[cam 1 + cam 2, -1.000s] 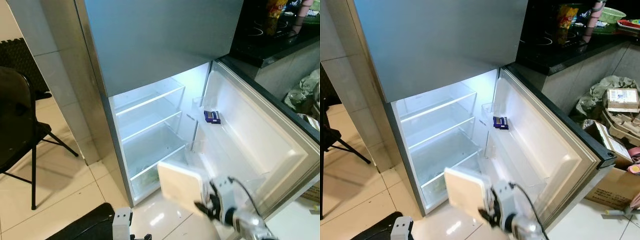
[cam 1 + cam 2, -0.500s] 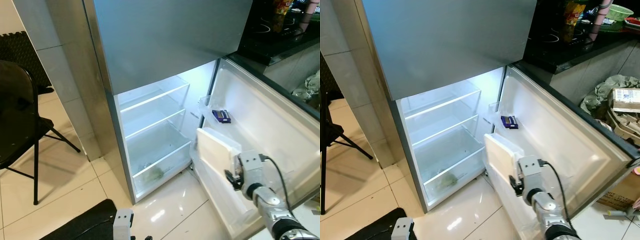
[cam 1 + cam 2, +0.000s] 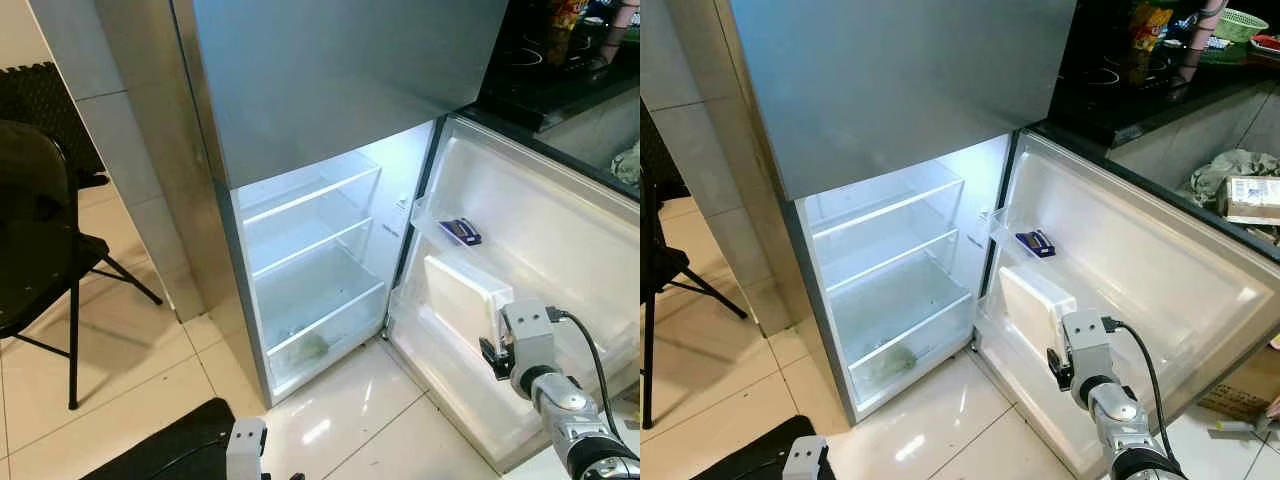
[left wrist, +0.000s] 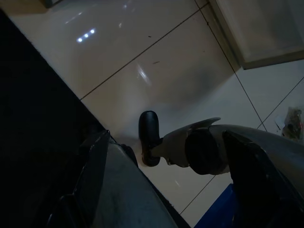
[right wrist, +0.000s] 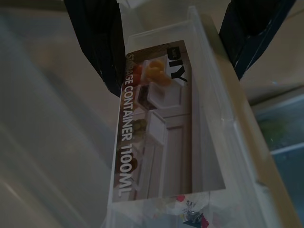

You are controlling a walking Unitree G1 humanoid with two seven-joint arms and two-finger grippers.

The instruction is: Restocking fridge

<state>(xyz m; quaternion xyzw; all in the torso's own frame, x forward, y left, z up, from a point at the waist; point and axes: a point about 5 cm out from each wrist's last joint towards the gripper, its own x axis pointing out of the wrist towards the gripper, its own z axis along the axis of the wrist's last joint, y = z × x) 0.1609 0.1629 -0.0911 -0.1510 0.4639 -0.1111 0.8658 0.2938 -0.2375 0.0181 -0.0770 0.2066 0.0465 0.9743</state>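
The tall grey two-door fridge point(image 3: 330, 80) stood with its lower white-lined door point(image 3: 540, 230) swung open to the robot's right, and its upper door shut. The lit interior held clear plastic shelves point(image 3: 305, 205) and a clear bottom drawer point(image 3: 325, 320) with some greenish matter inside.

The right gripper point(image 5: 175, 47) was extended toward the inner face of the open door. Its two black fingers point(image 5: 97, 42) were clamped on opposite sides of a rectangular translucent plastic storage container point(image 3: 462, 300) bearing a paper label printed "DIY" and "CONTAINER 1100ML" point(image 5: 156, 128). The container was held upright against the lower part of the door lining, below the upper door shelf point(image 3: 440, 215). Whether it rested on the lower door shelf or was held just above it could not be determined.

A small dark blue packet point(image 3: 460, 232) lay in the upper door shelf, above the container and apart from it.

The left gripper point(image 4: 149, 137) hung low over the glossy cream tiled floor point(image 3: 150, 350). That view was dark; the state of its fingers could not be told.

A black folding chair point(image 3: 40, 250) stood to the robot's left of the fridge. A black countertop point(image 3: 1130, 80) with a yellow snack bag point(image 3: 1145, 25) lay beyond the door.
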